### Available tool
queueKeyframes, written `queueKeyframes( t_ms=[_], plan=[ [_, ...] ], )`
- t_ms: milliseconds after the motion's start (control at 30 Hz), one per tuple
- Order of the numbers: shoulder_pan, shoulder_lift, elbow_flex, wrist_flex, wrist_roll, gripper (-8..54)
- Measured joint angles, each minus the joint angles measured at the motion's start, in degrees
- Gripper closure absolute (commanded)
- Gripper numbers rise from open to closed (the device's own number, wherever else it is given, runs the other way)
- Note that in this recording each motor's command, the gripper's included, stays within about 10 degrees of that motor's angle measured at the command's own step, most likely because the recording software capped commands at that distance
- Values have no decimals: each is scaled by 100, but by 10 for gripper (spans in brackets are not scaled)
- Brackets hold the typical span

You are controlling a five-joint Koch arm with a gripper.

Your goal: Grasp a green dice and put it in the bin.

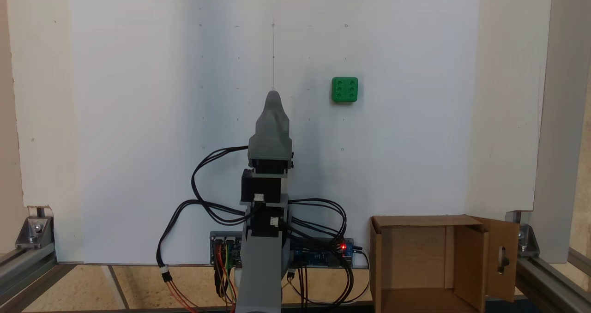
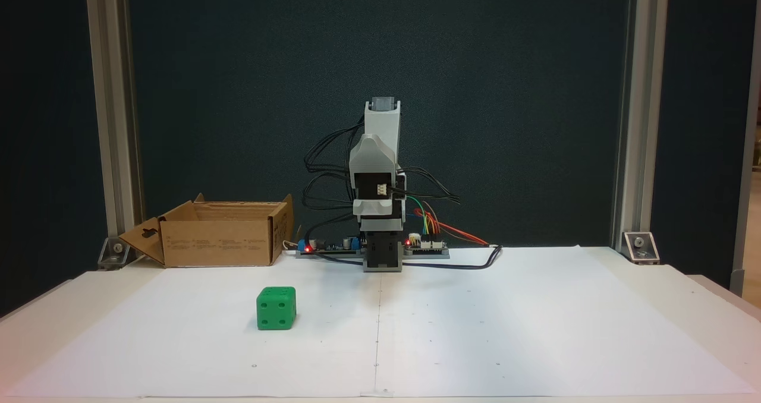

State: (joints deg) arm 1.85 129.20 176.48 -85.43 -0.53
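On the white sheet, green dice (image 1: 344, 90) sits alone.
Gripper (image 1: 273, 96) well apart, folded back; jaw state unreadable.

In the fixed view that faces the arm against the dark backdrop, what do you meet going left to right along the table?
Bin → green dice → arm. The bin stands at the back left, the dice lies nearer the camera on the white sheet, apart from both.

The bin (image 1: 429, 267) is cut off by the overhead view's bottom edge.
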Motion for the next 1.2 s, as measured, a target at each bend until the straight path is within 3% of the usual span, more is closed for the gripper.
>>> queueKeyframes(
  t_ms=[200,1200],
  plan=[
    [0,0,0,1723,0,18],
    [-158,0,-141,1749,0,24]
  ],
)
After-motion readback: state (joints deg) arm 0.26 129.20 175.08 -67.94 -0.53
